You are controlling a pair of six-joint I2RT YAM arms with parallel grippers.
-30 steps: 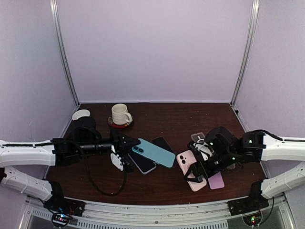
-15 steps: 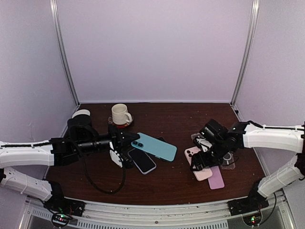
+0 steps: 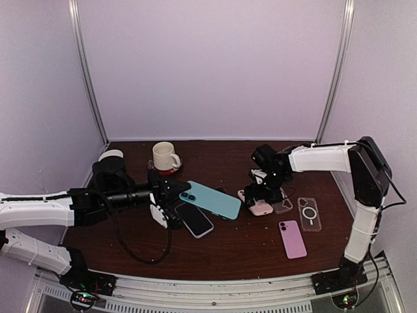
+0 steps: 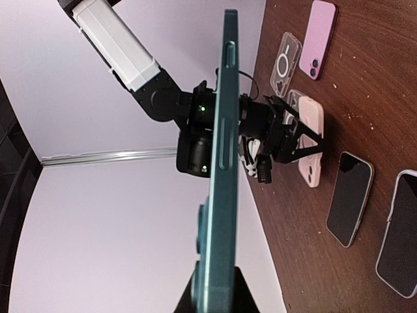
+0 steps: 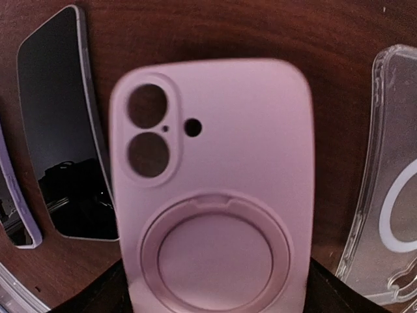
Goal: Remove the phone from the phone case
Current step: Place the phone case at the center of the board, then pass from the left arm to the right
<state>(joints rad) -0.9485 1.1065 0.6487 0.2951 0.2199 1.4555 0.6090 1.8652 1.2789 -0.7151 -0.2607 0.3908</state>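
Left gripper (image 3: 182,191): jaws pinched together on one short end of the teal phone (image 3: 210,199), and it's up off the table (image 3: 228,251)!
Teal phone, wrist view: seen edge-on (image 4: 221,163), side buttons showing, the tabletop well below it.
Right gripper (image 3: 262,195): reaching in over mid-table, jaws spread wide, one dark finger (image 5: 104,290) at each long side of the pink case (image 5: 208,195).
Grip on the case: hard to call. The case is blurred and fills the wrist view, so I can't tell whether the fingers press on it or only flank it.
Pink case: back side up, ring stand facing the camera, camera cut-outs open. It sits just right of the teal phone (image 3: 260,208).
Pink phone (image 3: 292,238): out of the case, lying flat and alone toward the near right, well apart from both grippers.
Clear case (image 3: 309,214): flat, just right of the pink case.
Dark phone (image 3: 193,220): screen up, below the teal phone.
Mug (image 3: 165,156): upright at the back left.
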